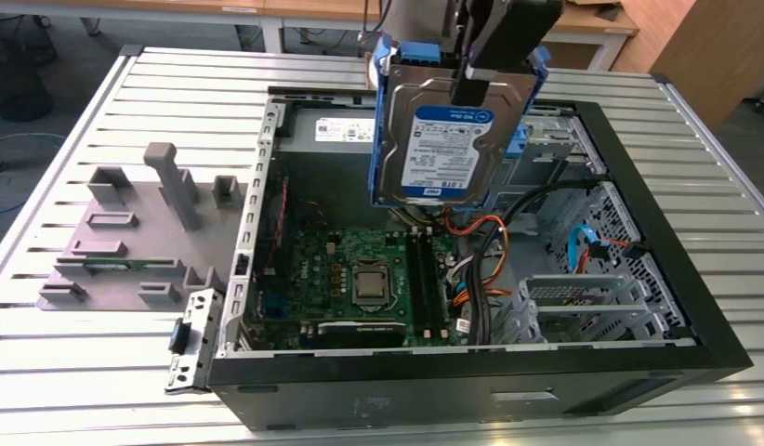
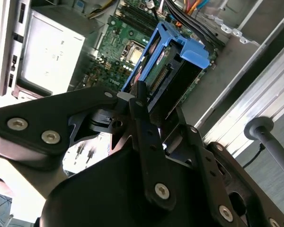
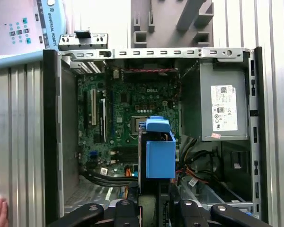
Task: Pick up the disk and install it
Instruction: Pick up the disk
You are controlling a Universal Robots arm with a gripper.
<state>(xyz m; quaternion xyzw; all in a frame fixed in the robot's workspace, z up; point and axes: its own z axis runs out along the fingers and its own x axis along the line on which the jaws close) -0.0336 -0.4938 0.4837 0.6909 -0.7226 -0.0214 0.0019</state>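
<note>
Silver disk (image 1: pixel 438 149) clamped in fingers (image 1: pixel 471 85), over open computer case (image 1: pixel 481 376), slatted table (image 1: pixel 110 367), desks (image 1: pixel 308 11) behind

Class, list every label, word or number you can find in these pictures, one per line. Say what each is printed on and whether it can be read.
White-and-blue label on the disk: print too small to read.
White sticker on the grey power-supply box: print too small to read.
Green circuit board: a maker's name in white; the other markings are too small to read.
</note>
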